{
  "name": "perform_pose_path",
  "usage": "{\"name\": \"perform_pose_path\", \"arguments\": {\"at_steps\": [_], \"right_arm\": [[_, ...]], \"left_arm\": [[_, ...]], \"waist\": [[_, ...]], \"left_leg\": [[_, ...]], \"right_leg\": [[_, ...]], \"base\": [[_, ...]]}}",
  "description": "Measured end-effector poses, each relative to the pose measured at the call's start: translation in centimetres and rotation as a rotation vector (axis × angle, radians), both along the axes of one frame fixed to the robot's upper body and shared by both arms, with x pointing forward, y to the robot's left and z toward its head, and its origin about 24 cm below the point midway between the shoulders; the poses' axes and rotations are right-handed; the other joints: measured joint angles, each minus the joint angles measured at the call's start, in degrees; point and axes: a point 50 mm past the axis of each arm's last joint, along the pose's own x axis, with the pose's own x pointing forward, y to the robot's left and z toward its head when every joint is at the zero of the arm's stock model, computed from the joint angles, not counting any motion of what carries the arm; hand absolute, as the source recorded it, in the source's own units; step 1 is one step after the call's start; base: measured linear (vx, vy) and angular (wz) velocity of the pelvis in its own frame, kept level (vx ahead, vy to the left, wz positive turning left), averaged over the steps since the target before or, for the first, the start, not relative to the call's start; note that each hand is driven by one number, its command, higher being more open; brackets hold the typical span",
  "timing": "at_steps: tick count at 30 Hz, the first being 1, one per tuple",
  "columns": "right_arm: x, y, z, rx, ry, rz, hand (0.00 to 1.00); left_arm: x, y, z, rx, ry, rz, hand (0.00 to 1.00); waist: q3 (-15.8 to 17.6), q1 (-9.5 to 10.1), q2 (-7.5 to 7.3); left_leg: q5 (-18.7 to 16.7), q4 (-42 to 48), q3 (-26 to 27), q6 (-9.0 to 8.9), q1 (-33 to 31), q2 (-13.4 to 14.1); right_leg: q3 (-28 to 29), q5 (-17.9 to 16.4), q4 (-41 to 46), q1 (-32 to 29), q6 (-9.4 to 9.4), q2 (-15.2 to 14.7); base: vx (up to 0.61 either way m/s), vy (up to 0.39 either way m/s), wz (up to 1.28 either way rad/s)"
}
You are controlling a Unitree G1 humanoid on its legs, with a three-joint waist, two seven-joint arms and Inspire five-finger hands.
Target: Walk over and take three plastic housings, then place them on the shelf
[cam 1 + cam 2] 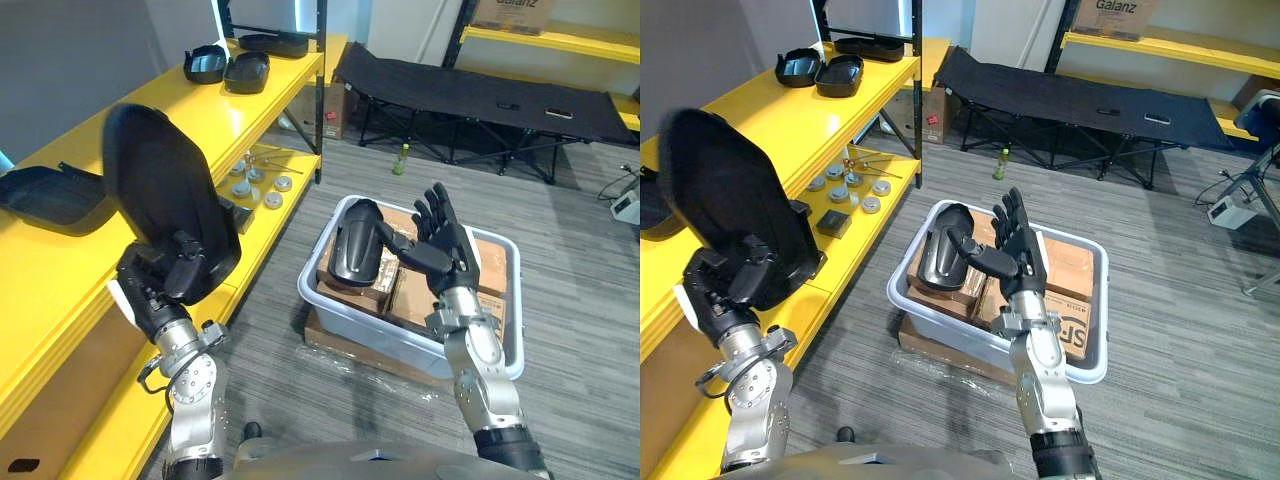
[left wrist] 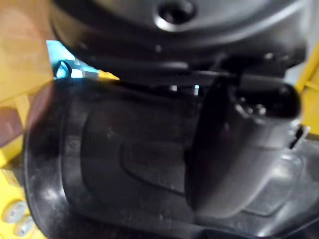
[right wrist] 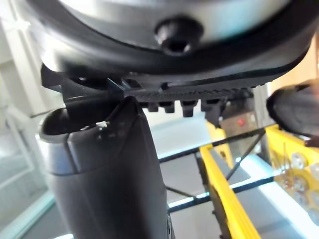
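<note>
**Desk:** What is nearest the camera?

**Operator:** My left robot hand [image 1: 170, 275], low on my left side. Its fingers and thumb are clamped on the lower edge of a large black housing [image 1: 160, 190]. The housing stands nearly upright, tilted, beside the front edge of the yellow shelf [image 1: 150, 130].

**Desk:** And your other side?

**Operator:** My right robot hand [image 1: 445, 250] is raised over the grey bin [image 1: 400, 345], fingers straight and spread, holding nothing. A second housing [image 1: 357, 245] leans on the cardboard boxes [image 1: 410, 295] inside the bin, just beside my thumb. I cannot tell whether they touch.

**Desk:** So which step is this?

**Operator:** As I judge it, the placing of the one I hold. The grip is at one end only, so the long shell could swing or slip. I would lay it down slowly, hollow side up, and let go only once it rests flat.

**Desk:** Where should it go?

**Operator:** On the bare yellow stretch of the top board. That stretch lies between the flat housing [image 1: 50, 200] lying at the near left and the pair of housings [image 1: 228, 68] farther along. I would keep it back from the front lip and clear of the metal discs [image 1: 262, 185] on the lower board.

**Desk:** What about the one in the bin?

**Operator:** It waits. Reaching for it now, with my left arm loaded and raised, risks knocking the bin's wall.
</note>
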Motion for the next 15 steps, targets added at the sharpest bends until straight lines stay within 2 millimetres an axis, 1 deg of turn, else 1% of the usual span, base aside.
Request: {"name": "perform_pose_path", "arguments": {"at_steps": [1,4,7,9,11,12,14,15], "right_arm": [[-0.3,0.0,-0.3,0.014,0.013,0.001,1.00],[-0.5,0.5,-0.5,0.035,0.014,0.025,1.00],[-0.2,1.9,-0.3,0.035,0.000,0.091,1.00],[0.1,3.1,0.0,0.003,-0.010,0.136,1.00],[0.4,4.9,0.2,-0.029,-0.018,0.202,1.00],[0.5,5.3,0.2,-0.029,-0.020,0.218,1.00],[0.9,6.5,0.6,-0.040,-0.038,0.261,1.00],[1.1,6.6,0.7,-0.056,-0.042,0.264,1.00]], "left_arm": [[-0.1,0.0,0.5,-0.015,-0.032,-0.008,0.00],[-0.2,0.2,1.0,-0.051,-0.070,-0.010,0.00],[-0.4,0.2,1.2,-0.061,-0.093,-0.014,0.00],[-0.9,0.2,1.9,-0.055,-0.121,-0.012,0.00],[-2.0,0.4,3.7,-0.030,-0.194,-0.006,0.00],[-2.3,0.5,4.2,-0.020,-0.216,-0.003,0.00],[-3.1,0.9,6.1,0.033,-0.307,0.009,0.00],[-3.3,1.1,6.5,0.044,-0.325,0.014,0.00]], "waist": [[0.0,-0.02,0.14],[0.1,0.09,0.47],[0.1,0.43,1.16],[0.1,1.39,1.43],[0.2,3.28,1.46],[0.1,3.66,1.48],[0.2,5.55,1.78],[0.2,5.99,1.91]], "left_leg": [[0.0,0.0,0.0,0.00,0.0,0.0],[-0.1,0.3,-0.3,0.01,-0.3,0.0],[-0.3,1.3,-3.1,0.11,-2.9,-0.2],[-0.1,1.7,-4.6,0.13,-4.1,-0.4],[0.0,1.7,-6.7,0.12,-4.4,-0.8],[0.0,1.7,-7.2,0.12,-4.5,-1.0],[0.1,2.3,-10.1,0.12,-6.1,-1.6],[0.1,2.4,-10.6,0.13,-6.3,-1.7]], "right_leg": [[0.0,0.0,0.0,0.0,0.00,0.0],[-0.2,0.0,0.0,0.1,0.00,0.0],[-3.2,-0.2,0.0,0.1,-0.16,0.0],[-4.8,-0.2,-0.1,0.2,-0.17,0.0],[-7.0,-0.3,-0.8,1.8,-0.14,-0.1],[-7.7,-0.3,-1.0,2.3,-0.07,-0.1],[-10.5,-0.8,-1.1,3.2,0.17,-0.1],[-11.1,-0.8,-1.1,3.5,0.21,-0.1]], "base": [[0.00,0.000,0.00],[-0.02,0.000,0.07],[-0.03,-0.008,0.39],[-0.01,-0.007,0.39],[0.02,-0.011,0.44],[0.03,-0.017,0.53],[0.02,-0.025,0.58],[0.02,-0.028,0.50]]}}
